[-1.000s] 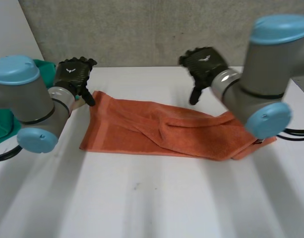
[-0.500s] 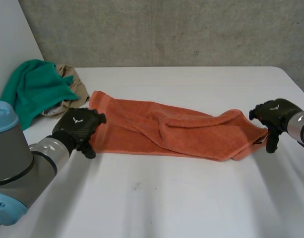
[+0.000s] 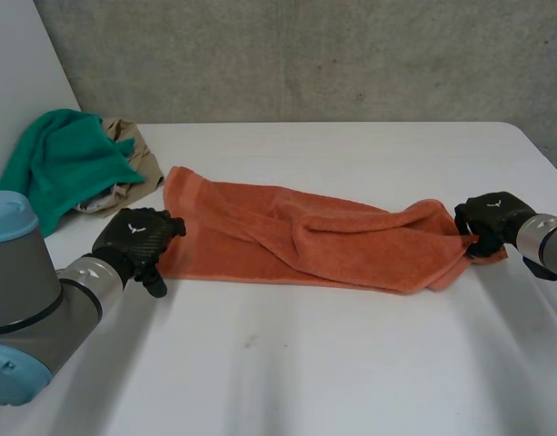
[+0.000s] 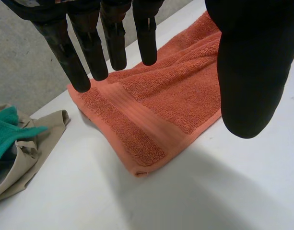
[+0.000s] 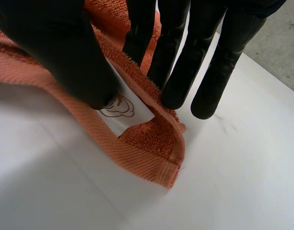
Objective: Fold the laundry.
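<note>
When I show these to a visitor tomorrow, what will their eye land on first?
The orange towel, lying rumpled lengthwise across the white table. A black hand sits at each end: the left hand hovers open over its near left corner, and the right hand pinches the opposite end beside a white label. A green cloth and a beige garment are heaped at the table's back left corner.

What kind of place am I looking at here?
Probably a robotics lab or test bench: a bare concrete wall, a plain white table, and grey robot arms at an orange towel.
</note>
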Controlling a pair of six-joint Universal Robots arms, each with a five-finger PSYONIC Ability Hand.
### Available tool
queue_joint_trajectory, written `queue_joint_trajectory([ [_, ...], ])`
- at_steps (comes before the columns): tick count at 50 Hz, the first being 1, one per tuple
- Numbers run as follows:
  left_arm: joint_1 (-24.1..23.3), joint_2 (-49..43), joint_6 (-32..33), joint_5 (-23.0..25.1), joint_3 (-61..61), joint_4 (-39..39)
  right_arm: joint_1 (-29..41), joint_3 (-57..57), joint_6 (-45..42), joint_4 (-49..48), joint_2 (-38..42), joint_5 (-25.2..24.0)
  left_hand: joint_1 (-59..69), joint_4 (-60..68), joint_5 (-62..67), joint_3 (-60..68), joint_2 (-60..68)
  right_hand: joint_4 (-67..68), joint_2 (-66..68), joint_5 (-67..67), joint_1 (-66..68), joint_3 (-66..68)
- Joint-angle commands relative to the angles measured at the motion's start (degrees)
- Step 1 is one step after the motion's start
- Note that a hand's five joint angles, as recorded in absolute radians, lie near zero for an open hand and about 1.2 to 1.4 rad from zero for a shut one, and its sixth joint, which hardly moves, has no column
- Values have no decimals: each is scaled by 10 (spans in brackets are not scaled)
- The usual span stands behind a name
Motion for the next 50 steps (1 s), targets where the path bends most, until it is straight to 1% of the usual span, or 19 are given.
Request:
queue_joint_trajectory([
  [1,4,-2,-1,0,4,9,0,-3,-1,5,-14,6,8,4,4,3,3,132,131,152,247,134],
  [4,9,-11,1,3,6,22,-1,7,0,5,-39,7,10,5,5,4,4,132,131,152,247,134],
  [6,10,-19,2,8,8,25,-4,20,3,5,-73,7,12,7,7,6,6,132,131,152,247,134],
  [7,12,-32,3,21,14,29,-7,32,5,4,-99,7,15,10,10,9,9,132,131,152,247,134],
  [10,13,-56,5,43,29,29,-7,54,5,5,-145,7,20,15,15,14,15,132,131,152,247,134],
  [13,18,-78,7,47,45,28,-6,72,5,5,-165,7,27,22,22,21,21,132,131,152,247,134],
  [16,22,-93,13,47,58,25,-7,88,5,5,-169,2,30,26,26,25,25,132,131,152,247,134],
  [24,33,-146,66,43,110,23,-8,120,3,2,-171,-3,55,51,51,50,50,132,131,152,247,134],
  [28,37,-160,77,41,129,24,-9,126,1,2,-171,-2,70,66,66,65,65,132,131,152,247,134],
  [50,29,-214,79,40,192,16,-21,150,-5,-3,-171,-2,106,101,101,100,100,132,131,152,247,134],
])
